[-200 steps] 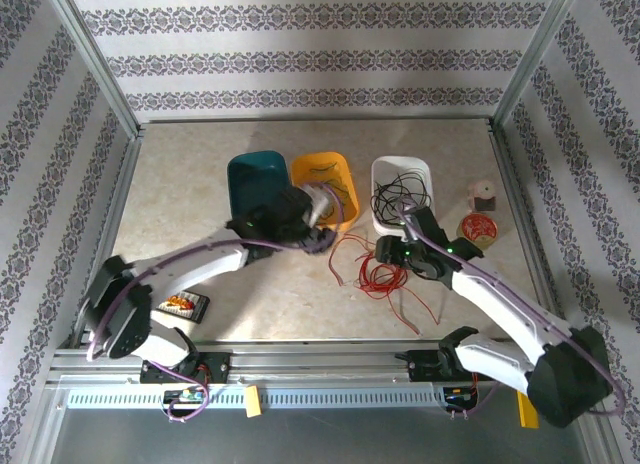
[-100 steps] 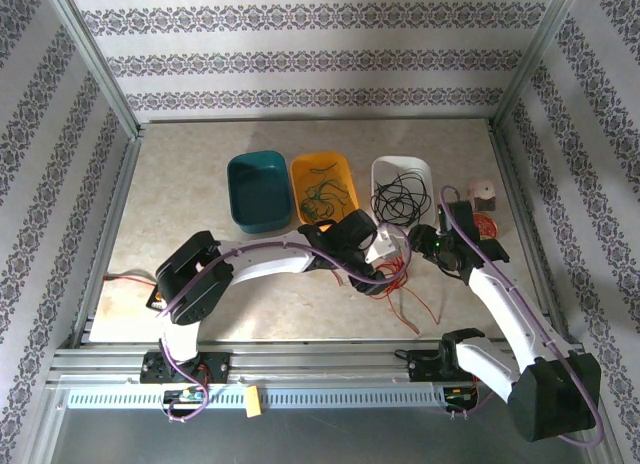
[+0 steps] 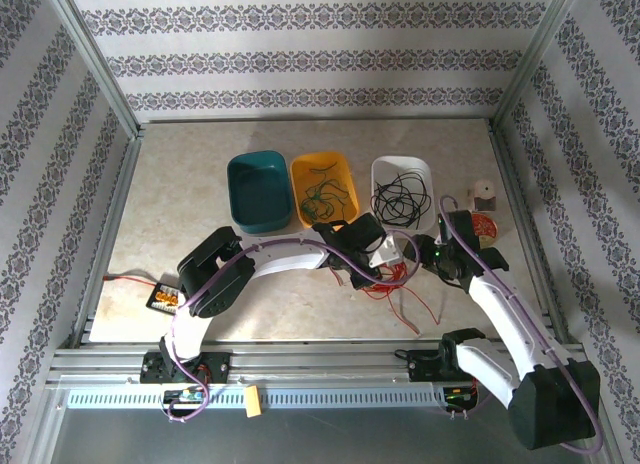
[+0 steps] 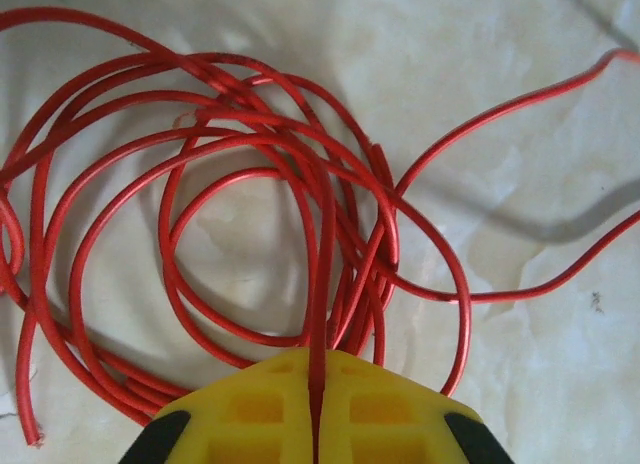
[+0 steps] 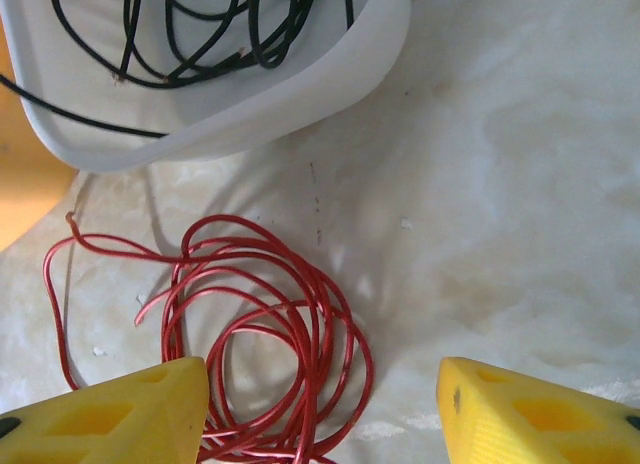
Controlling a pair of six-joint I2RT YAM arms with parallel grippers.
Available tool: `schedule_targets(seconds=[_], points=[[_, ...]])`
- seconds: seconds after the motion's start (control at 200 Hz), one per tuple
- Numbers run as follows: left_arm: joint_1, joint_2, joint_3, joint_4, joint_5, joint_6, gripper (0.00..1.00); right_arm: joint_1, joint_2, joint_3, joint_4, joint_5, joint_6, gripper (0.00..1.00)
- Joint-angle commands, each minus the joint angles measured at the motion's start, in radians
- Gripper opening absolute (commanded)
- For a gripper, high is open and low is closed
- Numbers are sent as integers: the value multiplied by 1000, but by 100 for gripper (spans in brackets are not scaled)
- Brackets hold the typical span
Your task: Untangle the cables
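Since the earlier frame the left hand [image 4: 316,389] had clenched on the red cable [image 4: 323,274]. The right wrist view showed the right hand [image 5: 322,376] released, near the black cables [image 5: 127,34].

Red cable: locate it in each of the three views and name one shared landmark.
Top external: the red cable lies centre-right, just in front of the white bin.
Left wrist: its loops spread over left and centre; one strand is pinched in the left end effector at bottom centre.
Right wrist: the coil sits lower left, below the bin's wall.
Shared landmark: the white bin, in the top and right wrist views.
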Motion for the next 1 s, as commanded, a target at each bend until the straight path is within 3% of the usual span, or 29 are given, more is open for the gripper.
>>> schedule_targets(seconds=[0.0,0.14,0.38,0.69,0.89,0.995], points=[[6,-75,-33,20,3,-30,0,27,1,-35,9,-77,-32,61],[54,-181,-76,103,28,-132,0,89,29,-57,36,-132,-48,61],[192,-414,-215,278,155,-332,0,134,103,-59,70,-107,-57,61],[295,-635,-161,260,186,-435,0,163,257,-40,117,-102,-85,59],[332,-711,-93,213,247,-424,0,186,359,-9,112,-78,-95,58],[344,-751,-82,201,220,-411,0,194,398,8,108,-84,-104,58]])
